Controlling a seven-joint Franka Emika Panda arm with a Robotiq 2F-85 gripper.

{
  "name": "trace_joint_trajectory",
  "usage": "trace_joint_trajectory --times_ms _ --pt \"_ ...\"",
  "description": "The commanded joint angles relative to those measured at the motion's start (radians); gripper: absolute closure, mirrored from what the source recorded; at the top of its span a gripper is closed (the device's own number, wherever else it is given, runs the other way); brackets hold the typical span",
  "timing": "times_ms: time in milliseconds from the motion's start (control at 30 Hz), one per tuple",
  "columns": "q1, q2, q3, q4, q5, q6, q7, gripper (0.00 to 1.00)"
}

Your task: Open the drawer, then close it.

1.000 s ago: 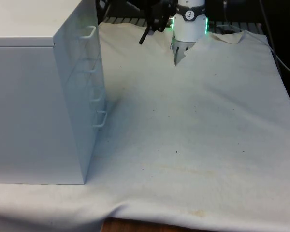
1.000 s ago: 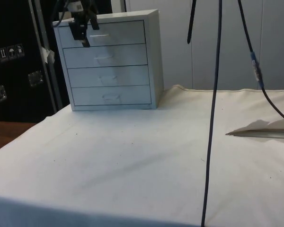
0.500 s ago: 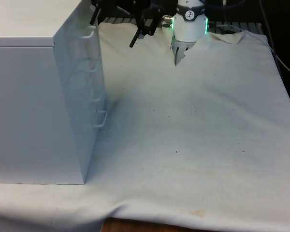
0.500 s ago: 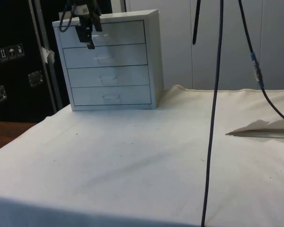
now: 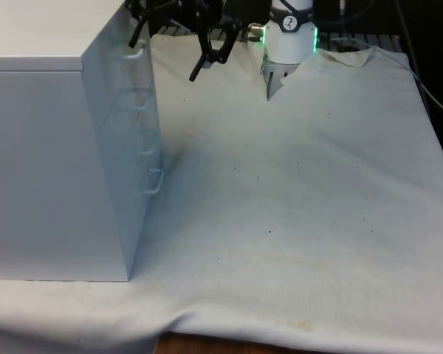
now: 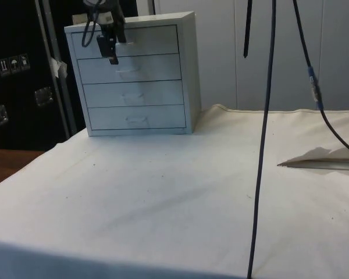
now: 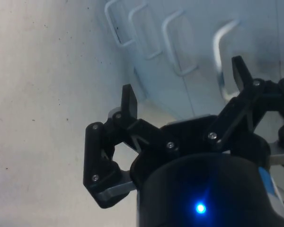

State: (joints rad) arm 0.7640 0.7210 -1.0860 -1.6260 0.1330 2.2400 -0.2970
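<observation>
White cloth covers the tabletop (image 5: 317, 184); on it a tall chest of drawers (image 6: 134, 78) stands upright, handles facing the gripper (image 7: 180, 94), fingers (image 7: 128, 101) apart beside the top handle (image 7: 222, 52).

The black two-finger gripper (image 7: 184, 90) is held high, with its fingers (image 7: 128, 101) spread wide apart and nothing clasped between them. In the front view the gripper (image 5: 170, 40) is seen tilted, one finger reaching toward the front view's left and the other slanting down toward the front view's left too. In the side view the gripper (image 6: 109, 40) is seen hanging with its fingers pointed downward. The white arm (image 5: 290, 33) is seen behind the gripper, rising out of the picture.
</observation>
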Motion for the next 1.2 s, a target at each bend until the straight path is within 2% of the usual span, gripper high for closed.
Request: trace_joint_trajectory --times_ms 0,33,67,200,267,300,333,367,567,600,633,667,767,933,967,1000,1167 --pt "0.001 0.0 0.0 0.0 0.0 0.0 0.0 0.01" --pt "0.004 -0.001 -0.004 -0.004 -0.004 0.013 -0.002 0.01" --pt "0.005 0.0 -0.005 -0.004 -0.005 0.014 -0.001 0.11" --pt "0.006 0.001 -0.007 -0.004 -0.008 0.016 0.001 0.33" --pt "0.007 0.002 -0.009 -0.004 -0.011 0.017 0.003 0.43" --pt "0.001 0.0 -0.009 0.003 -0.012 0.005 0.0 0.48" --pt "0.007 0.002 -0.009 -0.004 -0.013 0.018 0.004 0.48" --pt "0.007 0.002 -0.009 -0.004 -0.017 0.019 0.006 0.59" --pt "0.007 0.001 -0.009 -0.004 -0.02 0.02 0.008 0.88" --pt "0.01 0.0 -0.012 0.0 -0.024 0.012 0.009 0.99" --pt "0.002 0.001 -0.011 0.004 -0.023 0.008 0.004 1.0" --pt "0.011 0.0 -0.014 0.003 -0.025 0.009 0.009 1.0" --pt "0.022 -0.002 -0.023 0.016 -0.034 -0.009 0.014 1.0" --pt "0.034 -0.004 -0.03 0.046 -0.054 -0.047 0.027 1.0" --pt "0.02 -0.002 -0.021 0.04 -0.047 -0.041 0.018 1.0" --pt "0.037 -0.004 -0.029 0.051 -0.054 -0.054 0.031 1.0" --pt "0.054 -0.004 -0.027 0.076 -0.06 -0.087 0.061 1.0"
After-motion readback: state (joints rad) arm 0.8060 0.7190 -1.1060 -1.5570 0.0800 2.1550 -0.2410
